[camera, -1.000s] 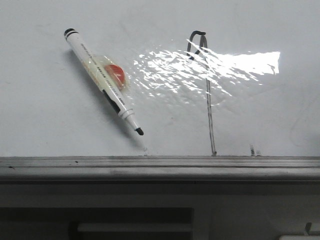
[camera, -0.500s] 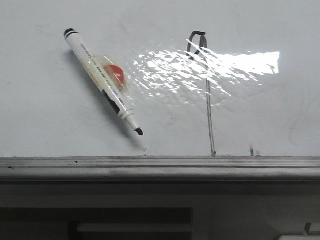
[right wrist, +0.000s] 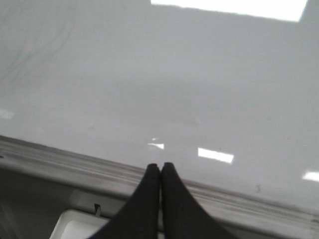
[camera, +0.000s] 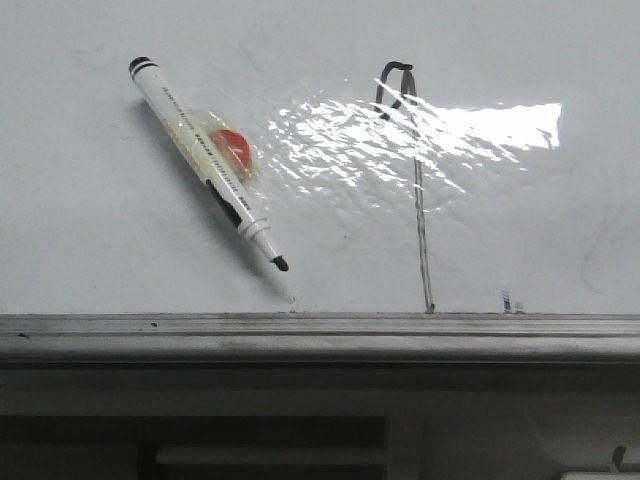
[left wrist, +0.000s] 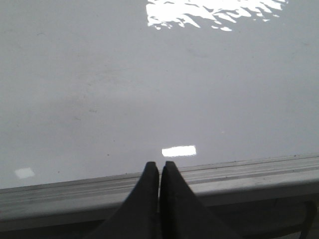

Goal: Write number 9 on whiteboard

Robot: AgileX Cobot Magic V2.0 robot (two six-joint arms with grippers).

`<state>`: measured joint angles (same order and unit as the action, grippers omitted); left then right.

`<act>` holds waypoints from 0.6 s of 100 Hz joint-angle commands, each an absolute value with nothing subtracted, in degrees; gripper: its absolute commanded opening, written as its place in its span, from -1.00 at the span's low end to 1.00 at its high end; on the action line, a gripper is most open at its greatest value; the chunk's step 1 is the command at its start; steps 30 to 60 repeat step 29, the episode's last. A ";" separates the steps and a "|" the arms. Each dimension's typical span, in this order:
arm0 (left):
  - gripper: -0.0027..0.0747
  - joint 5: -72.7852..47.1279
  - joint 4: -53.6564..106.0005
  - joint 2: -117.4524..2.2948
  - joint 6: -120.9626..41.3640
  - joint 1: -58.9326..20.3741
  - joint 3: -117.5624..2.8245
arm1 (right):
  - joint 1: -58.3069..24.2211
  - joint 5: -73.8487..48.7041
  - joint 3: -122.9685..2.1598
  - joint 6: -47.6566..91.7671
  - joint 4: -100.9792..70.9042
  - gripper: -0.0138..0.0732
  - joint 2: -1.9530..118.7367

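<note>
Nothing has moved: my marker (camera: 208, 164) lies upper left on the whiteboard (camera: 100, 250), the number 9 (camera: 412, 180) at centre. Left gripper (left wrist: 159, 167) and right gripper (right wrist: 160, 168) both sit pressed together, empty.

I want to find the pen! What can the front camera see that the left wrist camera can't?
Only the front view shows the marker lying uncapped on the whiteboard, and the number 9 drawn to its right. Only the left wrist view shows the left gripper, its black fingers pressed together and holding nothing. Both show the glossy white board with bright glare and its grey frame edge.
</note>
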<state>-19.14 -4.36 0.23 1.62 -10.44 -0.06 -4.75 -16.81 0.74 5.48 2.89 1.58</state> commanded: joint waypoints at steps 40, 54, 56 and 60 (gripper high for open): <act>-0.98 -15.95 -4.48 1.75 2.31 -10.37 1.14 | -4.38 -12.77 2.29 5.52 3.94 -0.83 -1.45; -0.98 -15.95 -4.48 1.75 2.31 -10.37 1.14 | -4.38 -12.77 2.29 5.52 3.94 -0.83 -1.45; -0.98 -15.95 -4.48 1.75 2.31 -10.37 1.14 | -4.38 -12.77 2.29 5.52 3.94 -0.83 -1.45; -0.98 -15.95 -4.48 1.75 2.31 -10.37 1.14 | -4.38 -12.77 2.29 5.52 3.94 -0.83 -1.45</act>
